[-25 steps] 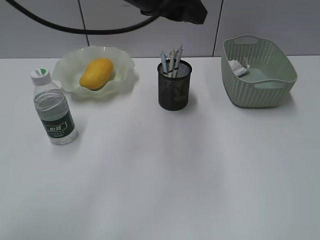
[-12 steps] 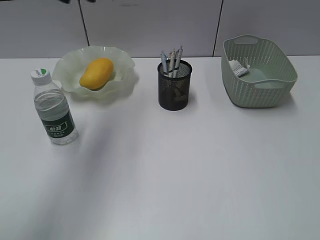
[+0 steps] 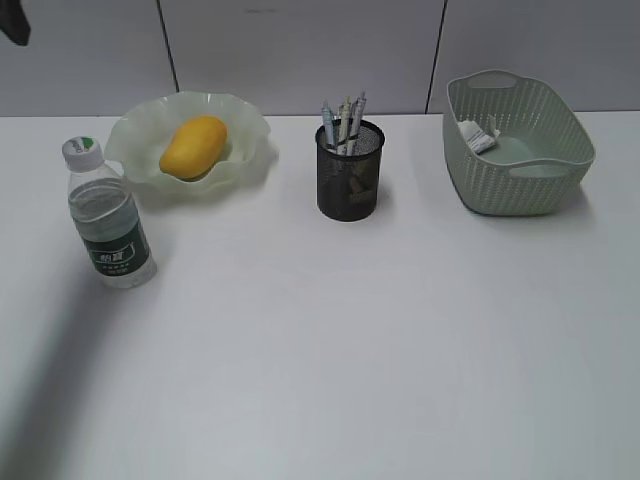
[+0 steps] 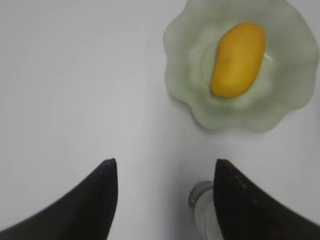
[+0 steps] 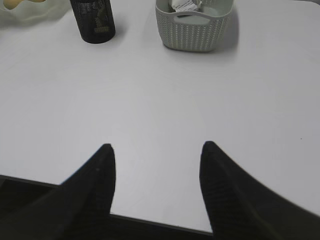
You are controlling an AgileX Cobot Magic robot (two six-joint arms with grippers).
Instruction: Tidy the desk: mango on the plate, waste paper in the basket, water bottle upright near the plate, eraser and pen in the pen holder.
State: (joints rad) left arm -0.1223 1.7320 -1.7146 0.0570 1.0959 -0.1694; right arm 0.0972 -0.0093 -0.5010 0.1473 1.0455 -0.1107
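Exterior: mango (image 3: 193, 146) on plate (image 3: 189, 140); bottle (image 3: 108, 217) upright beside it; pens in holder (image 3: 349, 184); paper (image 3: 478, 135) in basket (image 3: 517, 144).

Left wrist: left gripper (image 4: 165, 172) spread, empty; bottle cap just inside the right finger. Bottle likely light, smooth; best grasped mid-body.

Right wrist: right gripper (image 5: 157, 155) spread, empty; basket far ahead.

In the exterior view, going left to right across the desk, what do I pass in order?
Water bottle → plate holding the mango → pen holder with pens → basket with the waste paper inside.
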